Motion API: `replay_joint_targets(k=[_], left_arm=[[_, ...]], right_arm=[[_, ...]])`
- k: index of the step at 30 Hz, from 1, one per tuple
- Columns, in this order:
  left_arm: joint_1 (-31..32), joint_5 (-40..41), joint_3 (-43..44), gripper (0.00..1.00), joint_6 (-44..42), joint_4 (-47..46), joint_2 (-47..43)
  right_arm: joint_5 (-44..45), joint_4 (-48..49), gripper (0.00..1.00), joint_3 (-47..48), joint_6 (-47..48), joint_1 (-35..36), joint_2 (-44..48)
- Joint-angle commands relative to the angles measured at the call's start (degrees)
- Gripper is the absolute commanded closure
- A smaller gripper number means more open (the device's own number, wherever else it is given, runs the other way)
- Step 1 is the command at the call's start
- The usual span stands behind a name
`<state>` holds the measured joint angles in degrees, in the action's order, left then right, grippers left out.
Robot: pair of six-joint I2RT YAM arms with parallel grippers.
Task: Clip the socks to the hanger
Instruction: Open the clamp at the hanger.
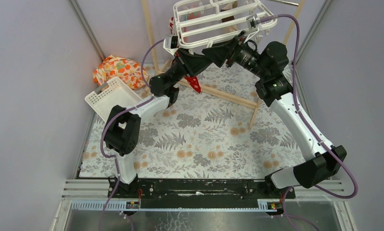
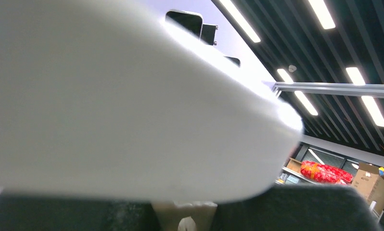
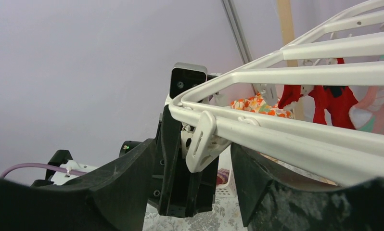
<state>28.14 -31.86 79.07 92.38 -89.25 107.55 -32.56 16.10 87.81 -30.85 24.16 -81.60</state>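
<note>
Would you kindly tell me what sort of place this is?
Probably a lab test cell staged for laundry: grey panel walls, a floral table cover, and ceiling strip lights with cardboard boxes beyond.

No lettering, number or brand mark reads clearly in any of the three views. At four o'clock in your left wrist view, the brown cardboard boxes (image 2: 369,182) on the far shelving carry a small coloured sticker, too blurred for you to make out.
</note>
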Motion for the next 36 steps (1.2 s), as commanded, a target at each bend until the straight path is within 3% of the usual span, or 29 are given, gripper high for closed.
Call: replay_joint_targets(k=[1,14,16,22,26,29,34,35,36], left_arm=[[0.9,-2.0,0.8,1.0,1.3,-3.3,1.1],[0.9,-1.4,0.6,1.0,1.9,-3.4,1.0],[0.8,-1.5,0.7,1.0,2.1,-3.5,1.2],[0.6,-1.4,0.3,1.0,2.4,-3.6,1.3],[0.1,-2.3,-1.5,1.0,0.8,-3.6,-0.2],[-0.5,-5.1,-3.6,1.0,-4.2,-3.5,-2.3],[-2.6,-8.8,-7.0,1.0,-9.2,-3.4,-3.9],[-2.9,-9.5,-7.0,0.96,-9.7,-3.4,-3.7],[-3.1,-10.2,-7.0,0.85,-10.7,-3.4,-3.8]], right_arm=[[2.1,4.9,0.32,-0.5,-0.8,0.8,1.0],[5.2,8.6,0.34,-3.7,-2.3,0.8,2.5],[4.7,8.1,0.41,-3.3,-1.9,0.8,2.4],[4.3,7.1,0.77,-3.4,-1.0,0.7,2.3],[5.1,5.7,0.93,-3.4,0.1,0.7,2.8],[5.0,5.4,1.0,-2.8,0.0,0.6,2.9],[4.1,4.3,1.0,-0.7,0.0,0.6,3.0],[4.1,4.2,1.0,-0.4,-0.1,0.6,2.9],[4.1,4.0,1.0,-0.1,0.0,0.6,3.0]])
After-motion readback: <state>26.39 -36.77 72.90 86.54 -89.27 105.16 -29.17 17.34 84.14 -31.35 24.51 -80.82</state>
